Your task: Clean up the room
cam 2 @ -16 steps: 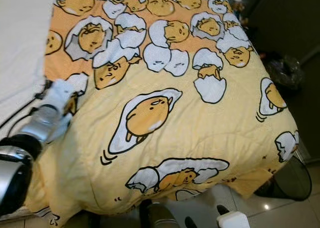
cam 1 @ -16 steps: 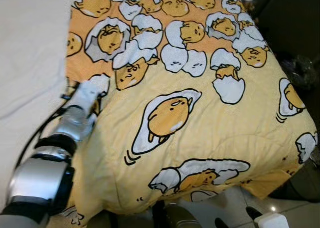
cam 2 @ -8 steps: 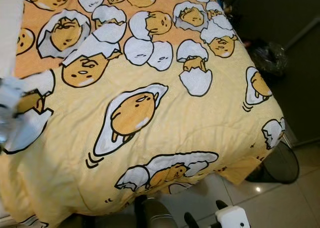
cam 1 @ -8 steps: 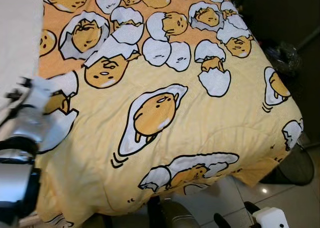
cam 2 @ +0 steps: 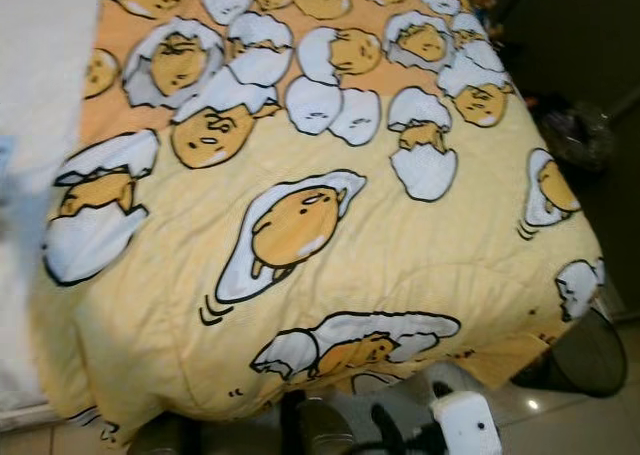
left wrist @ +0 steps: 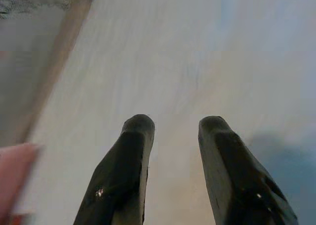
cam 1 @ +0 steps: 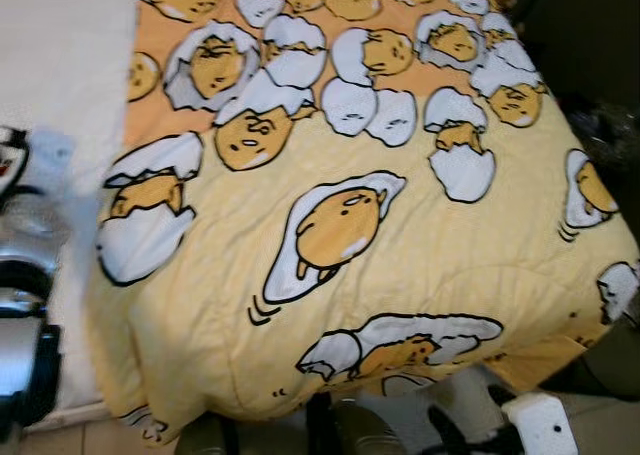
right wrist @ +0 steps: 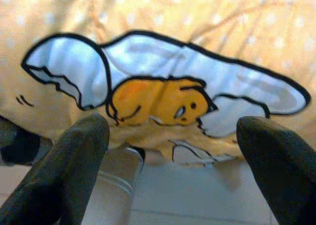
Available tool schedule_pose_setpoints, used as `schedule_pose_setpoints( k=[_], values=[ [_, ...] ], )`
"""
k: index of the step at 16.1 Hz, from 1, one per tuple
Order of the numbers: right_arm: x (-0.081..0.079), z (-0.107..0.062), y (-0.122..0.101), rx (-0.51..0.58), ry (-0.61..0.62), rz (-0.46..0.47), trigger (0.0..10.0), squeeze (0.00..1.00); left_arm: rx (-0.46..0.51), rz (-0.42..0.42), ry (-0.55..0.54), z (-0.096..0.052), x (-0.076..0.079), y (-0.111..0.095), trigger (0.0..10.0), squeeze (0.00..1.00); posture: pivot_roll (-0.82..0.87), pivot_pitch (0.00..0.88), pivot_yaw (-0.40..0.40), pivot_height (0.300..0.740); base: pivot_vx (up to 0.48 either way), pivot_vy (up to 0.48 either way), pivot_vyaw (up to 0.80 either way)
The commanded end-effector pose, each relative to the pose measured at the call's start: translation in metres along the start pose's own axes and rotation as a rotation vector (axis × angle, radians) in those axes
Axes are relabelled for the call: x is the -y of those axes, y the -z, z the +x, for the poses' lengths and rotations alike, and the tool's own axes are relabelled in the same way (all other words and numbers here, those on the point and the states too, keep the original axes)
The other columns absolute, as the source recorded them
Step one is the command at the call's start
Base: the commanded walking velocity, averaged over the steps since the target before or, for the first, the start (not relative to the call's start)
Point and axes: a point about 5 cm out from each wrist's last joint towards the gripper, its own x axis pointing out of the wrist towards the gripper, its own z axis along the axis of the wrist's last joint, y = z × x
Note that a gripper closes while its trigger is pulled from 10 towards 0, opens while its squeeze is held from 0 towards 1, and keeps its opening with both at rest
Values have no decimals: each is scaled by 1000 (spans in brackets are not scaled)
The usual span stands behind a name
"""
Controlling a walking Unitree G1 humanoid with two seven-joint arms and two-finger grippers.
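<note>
Currently, yellow quilt with egg-character print: spread flat over most of the bed, foot edge hanging toward the tiled floor; white sheet bare along the robot's left side. Judged progress: quilt largely laid out; left edge and near corner look uneven, and squaring them seems to remain. Left gripper: fingers apart, nothing between them, over pale sheet beside the quilt's left edge. Right gripper: fingers wide apart, empty, low before the hanging foot edge. Hard to make out: left arm, blurred and cropped; dark items at right of bed, unidentifiable; rest of room outside the frame.
</note>
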Motion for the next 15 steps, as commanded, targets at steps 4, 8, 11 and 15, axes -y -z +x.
schedule_pose_setpoints(
  k=[4,8,11,15],
  values=[
    [-5,4,14,-33,19,28,10000,0,28,-178,339,-35,75,16,10000,0,-158,293,-115,740,0,0,0],
    [-4,6,15,-26,23,27,10000,0,21,-189,493,-65,116,28,10000,0,-157,276,-116,740,0,0,0],
    [-2,7,18,-33,18,14,10000,0,149,186,413,-70,116,35,10000,0,-152,264,-126,740,0,0,0],
    [3,9,20,-34,26,4,10000,0,157,269,56,-21,32,16,10000,0,-151,260,-123,740,0,0,0]
  ],
)
